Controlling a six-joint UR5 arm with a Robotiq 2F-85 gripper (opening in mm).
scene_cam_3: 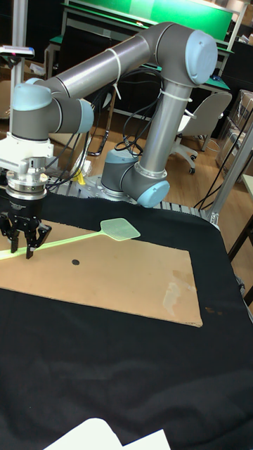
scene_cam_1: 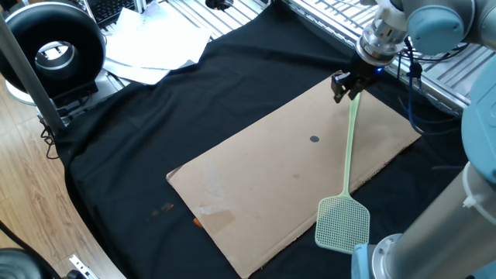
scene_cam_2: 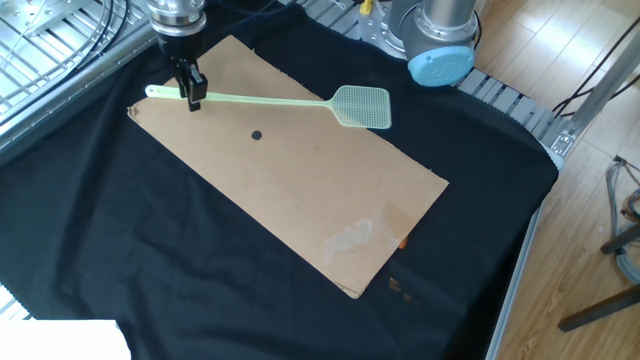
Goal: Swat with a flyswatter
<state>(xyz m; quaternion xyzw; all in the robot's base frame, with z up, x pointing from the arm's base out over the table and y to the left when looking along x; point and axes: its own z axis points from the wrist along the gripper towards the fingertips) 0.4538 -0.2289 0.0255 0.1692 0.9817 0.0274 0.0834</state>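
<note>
The pale green flyswatter (scene_cam_1: pixel 348 159) lies flat on a brown cardboard sheet (scene_cam_1: pixel 256 186), its mesh head (scene_cam_1: pixel 342 225) hanging over the near right edge. Seen from the other fixed view, the flyswatter (scene_cam_2: pixel 270 100) stretches left to right, head (scene_cam_2: pixel 361 107) at the right. My gripper (scene_cam_1: pixel 346 85) points down over the far end of the handle. Its fingers (scene_cam_3: pixel 13 241) straddle the flyswatter's (scene_cam_3: pixel 70 240) thin handle with a gap still showing, so the gripper (scene_cam_3: pixel 21 247) is open. The gripper (scene_cam_2: pixel 190 95) looks narrow from that side.
A small dark dot (scene_cam_1: pixel 314 139) marks the cardboard near its middle. Black cloth (scene_cam_1: pixel 194 101) covers the table. White papers (scene_cam_1: pixel 155 46) and a round black device (scene_cam_1: pixel 54 46) sit at the far left. Metal racking (scene_cam_1: pixel 449 70) and cables run behind the arm.
</note>
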